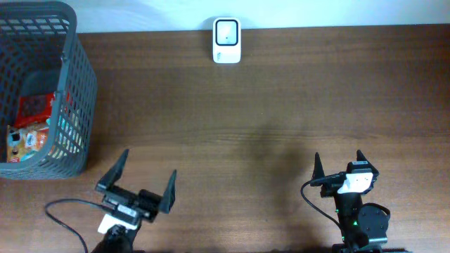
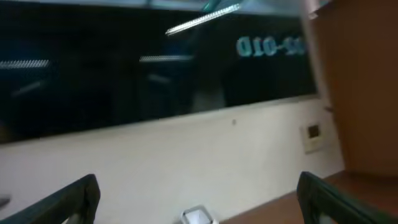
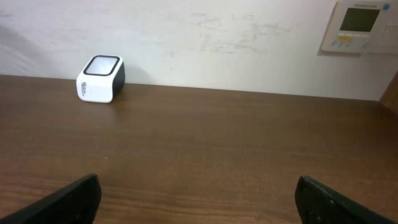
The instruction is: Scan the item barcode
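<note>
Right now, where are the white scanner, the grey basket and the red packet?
white scanner (image 1: 226,41): overhead view, on its top face.
grey basket (image 1: 79,98): overhead view, on the mesh wall nearest the scanner.
red packet (image 1: 35,107): overhead view, on its middle, inside the basket.

**Setting:** indoor robot lab or test room, dressed as a shop checkout.

**Evidence:**
- Brown wood-grain table.
- White barcode scanner at the 12 o'clock edge.
- Grey mesh basket at 10 o'clock, holding packaged goods.
- Left arm at 7 o'clock, right arm at 5 o'clock.
- Plain white wall with a control panel.
- Dark window reflecting strip lights.
</note>
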You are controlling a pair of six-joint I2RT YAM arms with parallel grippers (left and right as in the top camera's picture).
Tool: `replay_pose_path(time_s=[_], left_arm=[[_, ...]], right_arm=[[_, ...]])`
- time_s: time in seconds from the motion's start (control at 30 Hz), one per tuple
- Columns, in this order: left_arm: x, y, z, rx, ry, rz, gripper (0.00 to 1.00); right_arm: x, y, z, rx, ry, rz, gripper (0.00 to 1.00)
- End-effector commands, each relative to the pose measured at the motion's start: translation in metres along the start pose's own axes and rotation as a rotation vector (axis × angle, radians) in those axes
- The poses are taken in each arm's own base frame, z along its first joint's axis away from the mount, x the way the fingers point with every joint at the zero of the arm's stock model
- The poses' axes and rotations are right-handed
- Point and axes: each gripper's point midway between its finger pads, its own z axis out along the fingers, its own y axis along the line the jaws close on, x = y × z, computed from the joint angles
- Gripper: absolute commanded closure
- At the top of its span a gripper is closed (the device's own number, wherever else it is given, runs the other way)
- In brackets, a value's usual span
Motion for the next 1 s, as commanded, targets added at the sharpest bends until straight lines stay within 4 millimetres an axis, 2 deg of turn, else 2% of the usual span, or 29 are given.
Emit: replay_pose_path(time_s=[0.0, 0.03, 0.07, 0.1, 0.13, 0.17, 0.2, 0.23, 0.27, 0.3, 0.33, 0.37, 0.4, 0.43, 0.47, 0.5, 0.57, 0.6, 0.63, 0.67, 0.7, 0.73, 0.77, 0.8, 0.83, 0.87, 0.9, 0.97], left_arm=[[-0.059, 0.000, 0.001, 0.000, -0.162, 0.080, 0.01], [-0.074, 0.005, 0.010, -0.021, -0.128, 0.159, 0.01], [-0.078, 0.011, 0.017, -0.037, -0.080, 0.202, 0.01], [-0.072, 0.042, 0.030, -0.172, 0.083, 0.160, 0.01], [-0.062, 0.060, 0.035, -0.250, 0.192, 0.135, 0.01], [-0.030, 0.079, 0.047, -0.297, 0.483, 0.072, 0.01], [-0.001, 0.066, 0.064, -0.171, 0.652, -0.011, 0.01], [0.012, 0.055, 0.076, -0.082, 0.697, -0.060, 0.01], [0.027, 0.058, 0.094, -0.053, 0.719, -0.081, 0.01], [0.029, 0.071, 0.113, -0.087, 0.718, -0.094, 0.01], [0.028, 0.090, 0.125, -0.170, 0.729, -0.111, 0.01], [0.026, 0.134, 0.132, -0.376, 0.777, -0.149, 0.01], [0.028, 0.171, 0.134, -0.499, 0.854, -0.132, 0.01], [0.031, 0.208, 0.140, -0.573, 0.919, -0.142, 0.01], [0.033, 0.233, 0.143, -0.621, 0.945, -0.146, 0.01], [0.036, 0.267, 0.147, -0.674, 0.969, -0.156, 0.01], [0.034, 0.325, 0.153, -0.759, 0.915, -0.135, 0.01], [0.032, 0.346, 0.143, -0.819, 0.897, -0.114, 0.01], [0.030, 0.369, 0.121, -0.930, 0.914, -0.080, 0.01], [0.026, 0.396, 0.086, -1.103, 0.952, -0.020, 0.01], [0.028, 0.410, 0.058, -1.215, 1.007, 0.014, 0.01], [0.039, 0.415, 0.039, -1.257, 1.068, 0.010, 0.01], [0.058, 0.413, 0.031, -1.229, 1.124, -0.031, 0.01], [0.090, 0.402, 0.025, -1.159, 1.214, -0.110, 0.01], [0.105, 0.398, 0.024, -1.123, 1.244, -0.148, 0.08], [0.117, 0.395, 0.021, -1.107, 1.277, -0.172, 0.09], [0.137, 0.390, 0.012, -1.087, 1.336, -0.209, 0.04], [0.178, 0.383, -0.021, -1.086, 1.483, -0.285, 0.05]], right_arm=[[0.004, -0.003, 0.000, 0.018, 0.007, 0.001, 0.01], [0.004, -0.003, 0.000, 0.018, 0.007, 0.001, 0.02], [0.004, -0.003, 0.000, 0.018, 0.007, 0.001, 0.02], [0.004, -0.003, 0.000, 0.018, 0.007, 0.001, 0.02], [0.004, -0.003, 0.000, 0.018, 0.007, 0.001, 0.01], [0.004, -0.003, 0.000, 0.018, 0.007, 0.001, 0.02], [0.004, -0.003, 0.000, 0.018, 0.007, 0.001, 0.01], [0.004, -0.003, 0.000, 0.018, 0.007, 0.001, 0.02], [0.004, -0.003, 0.000, 0.018, 0.007, 0.001, 0.02], [0.004, -0.003, 0.000, 0.018, 0.007, 0.001, 0.02], [0.004, -0.003, 0.000, 0.018, 0.007, 0.001, 0.01], [0.004, -0.003, 0.000, 0.018, 0.007, 0.001, 0.02], [0.004, -0.003, 0.000, 0.018, 0.007, 0.001, 0.02], [0.004, -0.003, 0.000, 0.018, 0.007, 0.001, 0.02], [0.004, -0.003, 0.000, 0.018, 0.007, 0.001, 0.01], [0.004, -0.003, 0.000, 0.018, 0.007, 0.001, 0.01], [0.004, -0.003, 0.000, 0.018, 0.007, 0.001, 0.02], [0.004, -0.003, 0.000, 0.018, 0.007, 0.001, 0.02], [0.004, -0.003, 0.000, 0.018, 0.007, 0.001, 0.02], [0.004, -0.003, 0.000, 0.018, 0.007, 0.001, 0.02], [0.004, -0.003, 0.000, 0.018, 0.007, 0.001, 0.02], [0.004, -0.003, 0.000, 0.018, 0.007, 0.001, 0.01], [0.004, -0.003, 0.000, 0.018, 0.007, 0.001, 0.01], [0.004, -0.003, 0.000, 0.018, 0.007, 0.001, 0.01], [0.004, -0.003, 0.000, 0.018, 0.007, 0.001, 0.02], [0.004, -0.003, 0.000, 0.018, 0.007, 0.001, 0.01], [0.004, -0.003, 0.000, 0.018, 0.007, 0.001, 0.01], [0.004, -0.003, 0.000, 0.018, 0.007, 0.001, 0.02]])
